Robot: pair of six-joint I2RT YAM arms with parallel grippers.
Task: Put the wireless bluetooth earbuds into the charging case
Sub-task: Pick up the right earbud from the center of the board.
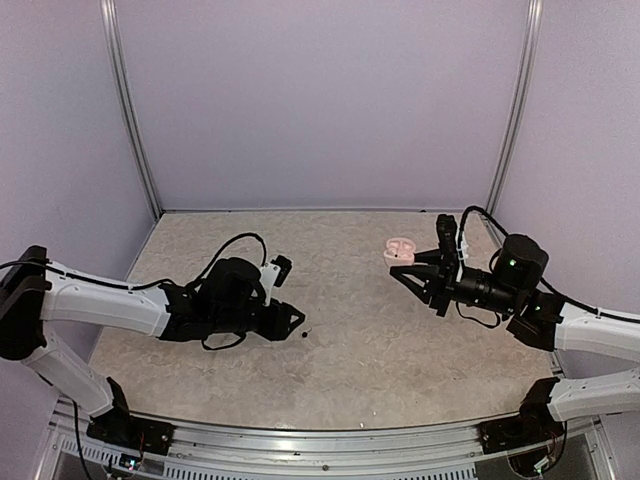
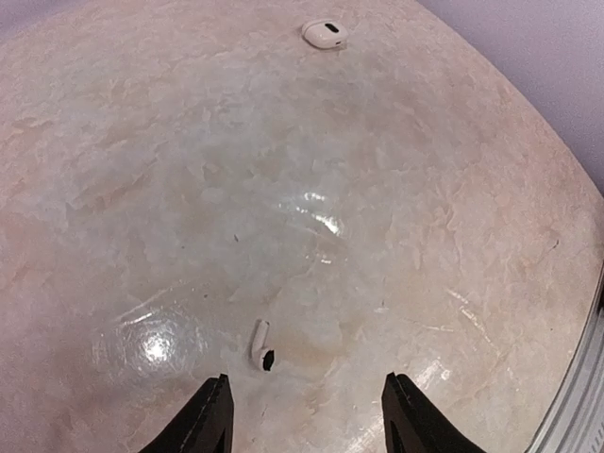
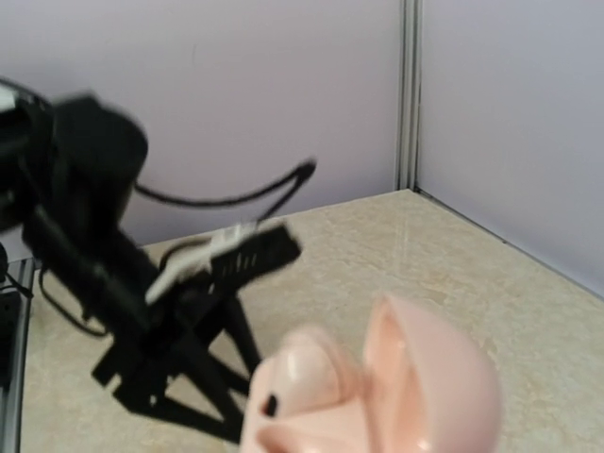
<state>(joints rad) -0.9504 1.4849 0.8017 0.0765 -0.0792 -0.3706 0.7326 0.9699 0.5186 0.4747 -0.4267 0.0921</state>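
A tiny white earbud (image 2: 259,344) with a dark tip lies on the marbled table, just ahead of my left gripper (image 2: 309,415), nearer its left finger. That gripper is open and empty. From above, the earbud (image 1: 303,335) is a dark speck right by the left gripper (image 1: 293,320). The pink charging case (image 1: 400,250) is open at the right. My right gripper (image 1: 405,266) holds it up off the table. In the right wrist view the case (image 3: 425,387) is close and blurred, lid up, with a pale pink earbud (image 3: 311,368) in its base. The right gripper's fingers do not show in that view.
A pale rounded case (image 2: 325,34) lies far across the table in the left wrist view. The left arm's black wrist and cable (image 3: 123,283) show behind the pink case. Purple walls and metal posts (image 1: 130,110) enclose the table (image 1: 350,370). A metal rail runs along the near edge.
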